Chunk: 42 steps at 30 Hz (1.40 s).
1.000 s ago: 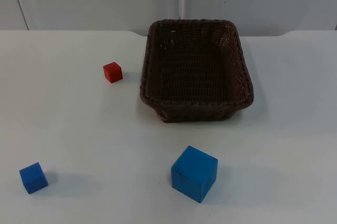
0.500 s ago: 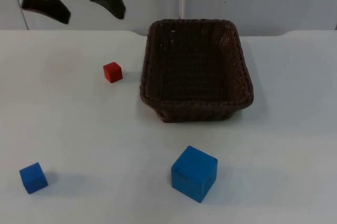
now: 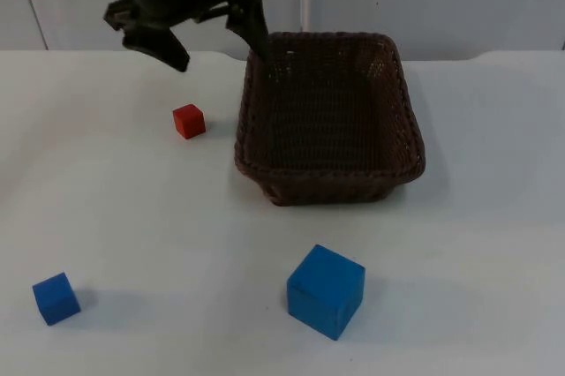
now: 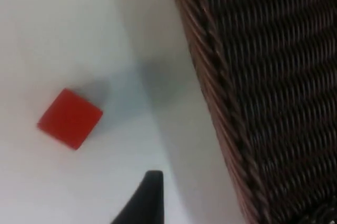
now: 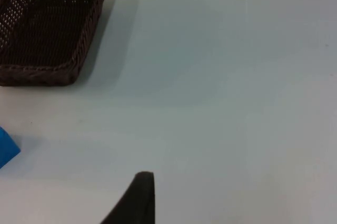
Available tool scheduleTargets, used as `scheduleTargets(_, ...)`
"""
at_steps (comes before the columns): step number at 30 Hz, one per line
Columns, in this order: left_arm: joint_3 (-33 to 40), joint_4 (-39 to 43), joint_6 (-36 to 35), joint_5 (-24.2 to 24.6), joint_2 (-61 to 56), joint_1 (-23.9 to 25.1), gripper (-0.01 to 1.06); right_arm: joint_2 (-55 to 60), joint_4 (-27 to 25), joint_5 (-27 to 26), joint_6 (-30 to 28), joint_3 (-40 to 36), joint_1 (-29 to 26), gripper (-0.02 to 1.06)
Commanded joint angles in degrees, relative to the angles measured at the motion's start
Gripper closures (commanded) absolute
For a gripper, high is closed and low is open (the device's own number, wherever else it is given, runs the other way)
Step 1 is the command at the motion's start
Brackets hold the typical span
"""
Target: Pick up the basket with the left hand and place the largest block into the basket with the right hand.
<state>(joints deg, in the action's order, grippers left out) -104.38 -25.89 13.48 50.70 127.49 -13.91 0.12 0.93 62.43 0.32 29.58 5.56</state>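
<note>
In the top view, the left gripper (image 3: 218, 48) is at the far left of the counter (image 3: 132, 208), just beside the far left corner of the basket (image 3: 328, 118). Its jaws stand wide open: one finger is over the counter to the left, the other is at the basket's far left rim. I cannot tell if that finger touches the rim. The jaws hold nothing. The basket is dark brown wicker and sits on the counter, right of centre and toward the far side. A small red block (image 3: 189, 121) lies just left of the basket. The largest block (image 3: 326, 290), a blue one, lies on the near side, in front of the basket and apart from it. A small blue block (image 3: 56, 297) lies at the near left corner.

In the left wrist view, the basket's woven rim (image 4: 221, 108) is close, with the red block (image 4: 70, 118) beside it on the counter.

In the right wrist view, the right arm waits over the counter; the basket (image 5: 50, 29) and a corner of the large blue block (image 5: 6, 149) are seen. Of the right jaws I cannot tell the state.
</note>
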Motion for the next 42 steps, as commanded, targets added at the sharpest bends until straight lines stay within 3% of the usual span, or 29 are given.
scheduleTargets(1, -3.3, -0.5, -1.5, 1.5, 2.3, -1.2, 0.07, -0.1, 0.3, -0.6, 0.1, 0.0, -0.2, -0.01)
scheduleTargets(16, -12.2, -2.8, -3.3, 4.3, 11.4, -1.7, 0.09, -0.1, 0.3, -0.6, 0.1, 0.0, -0.2, -0.01)
scheduleTargets(42, -12.7, -8.3, -2.2, 1.2, 17.5, -3.0, 0.15, -0.1, 0.3, -0.6, 0.1, 0.0, -0.2, -0.01)
